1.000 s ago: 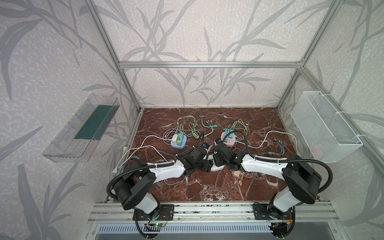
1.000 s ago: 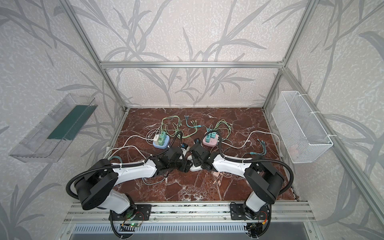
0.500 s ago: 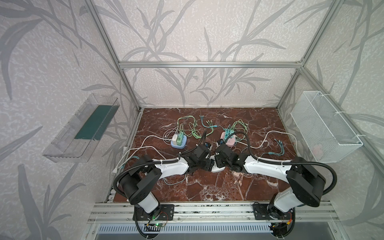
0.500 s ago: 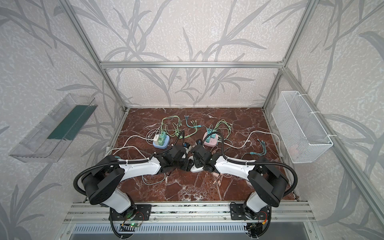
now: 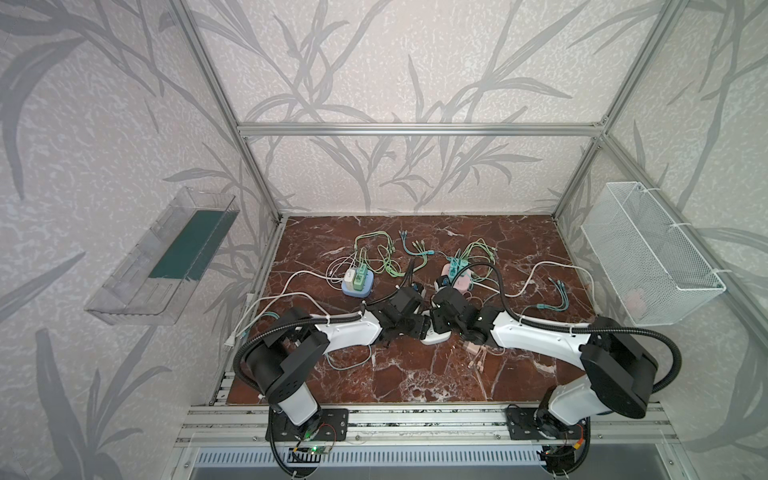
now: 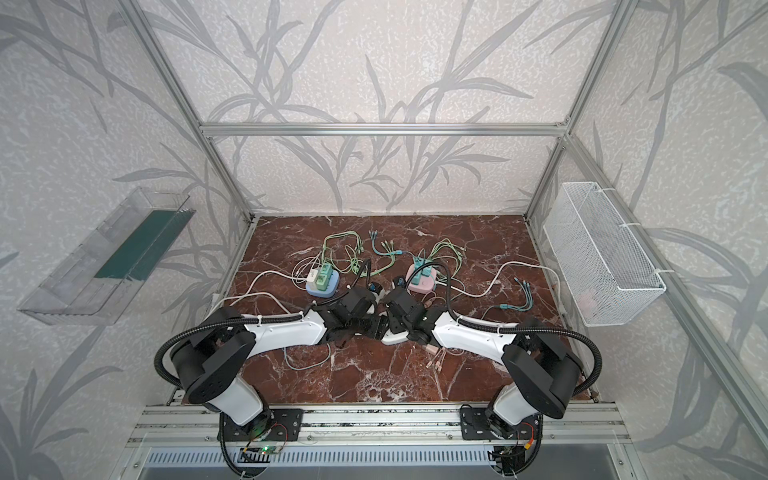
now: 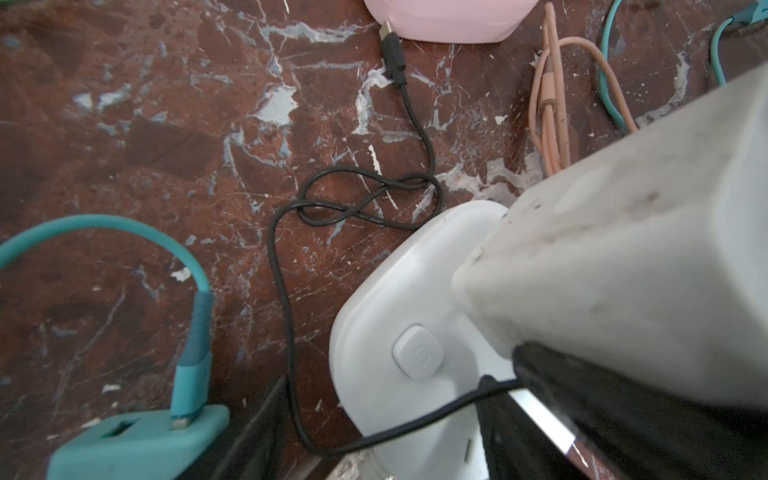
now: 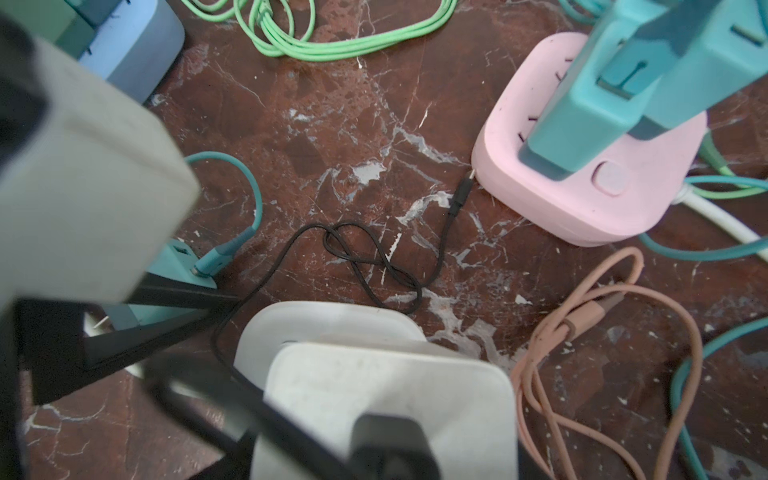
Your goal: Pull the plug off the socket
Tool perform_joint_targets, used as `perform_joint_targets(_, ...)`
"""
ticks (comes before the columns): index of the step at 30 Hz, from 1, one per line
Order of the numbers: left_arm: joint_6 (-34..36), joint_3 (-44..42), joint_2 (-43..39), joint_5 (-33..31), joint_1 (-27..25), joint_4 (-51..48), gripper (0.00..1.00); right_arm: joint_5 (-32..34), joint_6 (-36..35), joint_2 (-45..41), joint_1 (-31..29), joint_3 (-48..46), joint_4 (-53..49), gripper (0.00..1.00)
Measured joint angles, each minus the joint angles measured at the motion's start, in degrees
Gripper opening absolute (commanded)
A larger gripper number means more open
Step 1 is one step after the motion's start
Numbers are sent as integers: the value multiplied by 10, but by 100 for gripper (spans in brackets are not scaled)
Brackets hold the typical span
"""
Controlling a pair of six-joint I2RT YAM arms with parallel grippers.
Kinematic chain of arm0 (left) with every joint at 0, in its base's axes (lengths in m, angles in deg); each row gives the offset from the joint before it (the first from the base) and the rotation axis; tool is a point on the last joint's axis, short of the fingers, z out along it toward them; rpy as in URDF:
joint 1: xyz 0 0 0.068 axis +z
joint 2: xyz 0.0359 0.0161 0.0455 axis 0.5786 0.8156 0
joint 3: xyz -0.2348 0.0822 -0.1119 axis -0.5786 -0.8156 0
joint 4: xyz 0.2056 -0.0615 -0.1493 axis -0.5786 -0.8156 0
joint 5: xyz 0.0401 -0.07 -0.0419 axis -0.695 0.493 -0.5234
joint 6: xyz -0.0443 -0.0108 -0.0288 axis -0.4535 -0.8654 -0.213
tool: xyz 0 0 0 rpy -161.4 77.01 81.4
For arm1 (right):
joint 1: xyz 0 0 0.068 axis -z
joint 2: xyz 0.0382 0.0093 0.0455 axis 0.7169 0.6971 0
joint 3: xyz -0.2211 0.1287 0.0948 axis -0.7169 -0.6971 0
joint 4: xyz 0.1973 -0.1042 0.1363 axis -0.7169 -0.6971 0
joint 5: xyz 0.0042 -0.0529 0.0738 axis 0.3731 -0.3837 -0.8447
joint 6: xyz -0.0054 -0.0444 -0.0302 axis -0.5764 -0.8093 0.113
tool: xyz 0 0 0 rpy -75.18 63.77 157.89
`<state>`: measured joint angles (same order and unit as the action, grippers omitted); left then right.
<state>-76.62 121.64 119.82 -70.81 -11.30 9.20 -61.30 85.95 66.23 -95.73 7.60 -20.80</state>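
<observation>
1. The teal plug [image 7: 137, 444] is out of the white socket [image 7: 382, 332], just beside it.
2. The white socket sits near the middle of the counter [image 5: 415, 374].
3. The right gripper [image 5: 436, 328] touches the white socket; I cannot tell if it grips.
4. The left gripper [image 5: 423, 326] is by the teal plug; I cannot tell if it holds it.

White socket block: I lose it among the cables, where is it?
In both top views the white socket block sits centrally, just in front of the pink socket block, left of the peach cable.
</observation>
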Motion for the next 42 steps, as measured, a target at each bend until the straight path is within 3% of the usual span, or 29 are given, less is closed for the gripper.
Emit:
perform_joint_targets(12,6,-10,-11,2,-3,0,71,18,-20,-5,5,4,-8,51)
perform_joint_targets(27,27,-60,-132,-5,-9,8,74,-57,-52,55,42,96,-47,53)
perform_joint_targets(42,32,-110,-278,-96,15,-13,83,-147,-58,160,90,210,-139,54)
